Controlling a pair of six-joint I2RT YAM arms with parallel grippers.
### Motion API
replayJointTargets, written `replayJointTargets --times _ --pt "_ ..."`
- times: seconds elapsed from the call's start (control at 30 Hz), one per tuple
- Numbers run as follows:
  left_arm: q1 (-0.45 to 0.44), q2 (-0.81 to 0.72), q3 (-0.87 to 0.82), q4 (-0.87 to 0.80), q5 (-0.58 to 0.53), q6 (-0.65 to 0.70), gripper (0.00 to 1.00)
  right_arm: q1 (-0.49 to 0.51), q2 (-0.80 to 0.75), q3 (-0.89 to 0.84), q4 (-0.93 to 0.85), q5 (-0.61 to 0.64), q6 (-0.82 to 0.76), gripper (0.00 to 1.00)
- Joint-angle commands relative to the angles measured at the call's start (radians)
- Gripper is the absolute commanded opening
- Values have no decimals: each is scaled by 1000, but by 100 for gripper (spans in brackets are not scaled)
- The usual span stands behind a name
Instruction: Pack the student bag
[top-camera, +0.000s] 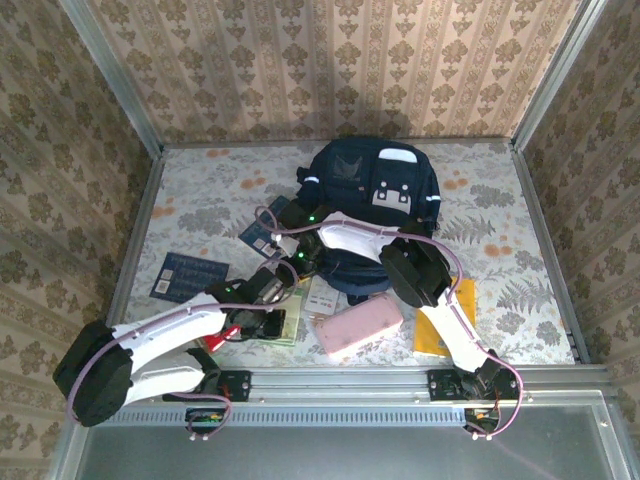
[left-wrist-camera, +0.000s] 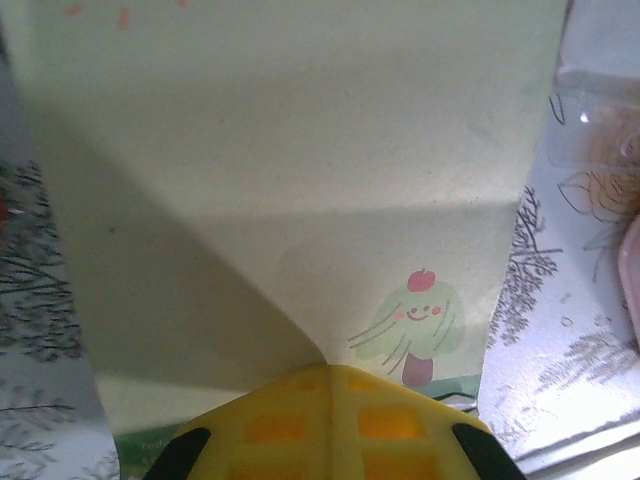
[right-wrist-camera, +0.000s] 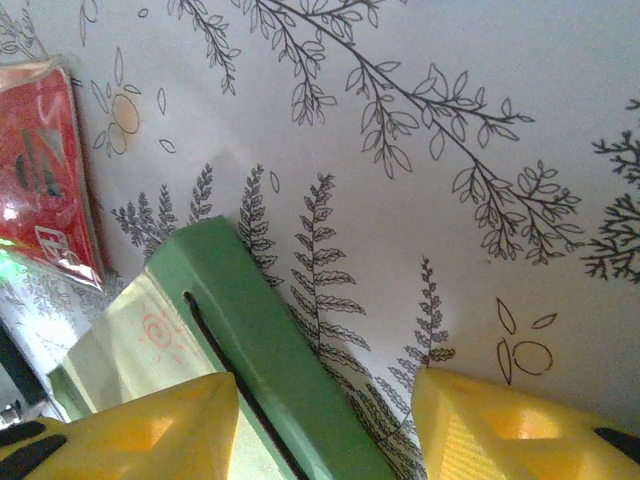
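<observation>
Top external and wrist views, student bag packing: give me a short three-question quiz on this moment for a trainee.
1. True or false: the left gripper is shut on the edge of a pale green notebook.
2. Which thing lies just on the near side of the student bag? A) a water bottle B) a pink pouch C) a pair of scissors
3. Fill in: the right gripper has its jaws standing ___.

Key: 1 true; 2 B; 3 open.
</observation>
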Motion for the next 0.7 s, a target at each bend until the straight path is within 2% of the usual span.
replayJointTargets --times 0.0,0.1,0.17,0.67 --pt "-35 -39 40 -73 -77 35 15 -8 -35 -35 -16 68 24 52" --pt "-56 -114 48 -84 -51 33 28 -9 -39 -34 -14 64 23 52" --pt "-57 -136 38 -95 -42 17 32 -10 -38 -33 -14 58 24 52" --pt "-69 12 -17 -58 -20 -19 27 -5 -25 -61 -15 -30 5 51"
